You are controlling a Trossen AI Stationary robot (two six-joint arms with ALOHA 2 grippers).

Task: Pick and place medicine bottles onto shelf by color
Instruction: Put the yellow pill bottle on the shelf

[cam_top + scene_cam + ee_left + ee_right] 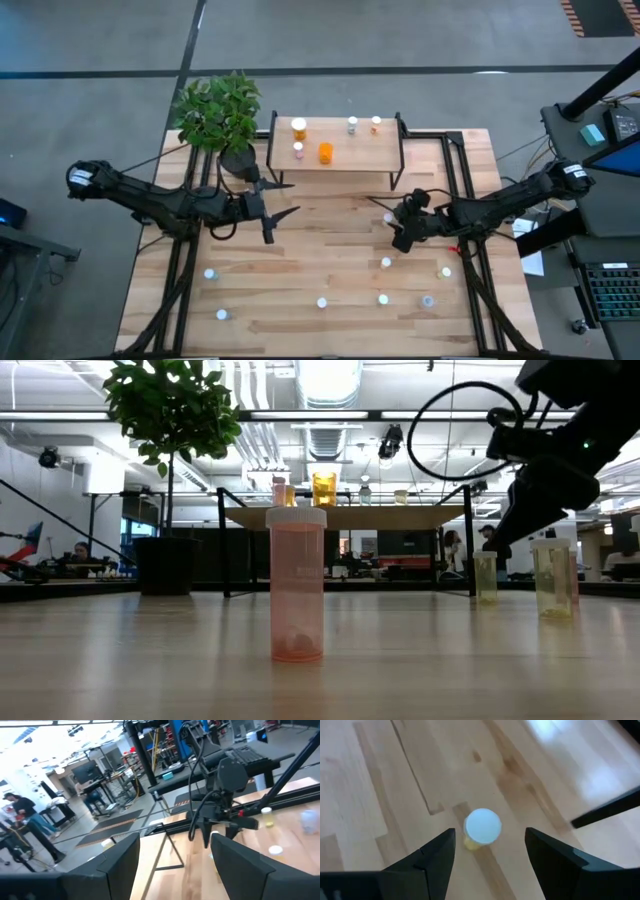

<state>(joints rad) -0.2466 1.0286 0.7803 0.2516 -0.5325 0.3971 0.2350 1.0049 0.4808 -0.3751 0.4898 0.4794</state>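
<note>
The left hand (pixel 285 198) waits open near the plant (pixel 218 115). On the far shelf (pixel 385 152), orange bottles (pixel 325 153) already stand grouped. The right hand (pixel 490 852) hangs open over a yellow bottle (pixel 481 831) on the worktop (pixel 330 250), poised to grasp.

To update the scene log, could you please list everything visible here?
shelf: one, light wood top with black legs, far middle of the table.
bottles on the shelf: five, one larger and orange, the rest small with pale caps.
bottles on the table: about eight, pale caps, pink and yellow among them, scattered over the near half.
yellow bottle: one of those, upright between the right gripper's fingers, not gripped.
plant: one, green in a dark pot, left of the shelf.
table: one, light wood.
people: at least two, in the room behind.
left gripper: open, empty, near the plant pot.
right gripper: open, over the yellow bottle.
</note>
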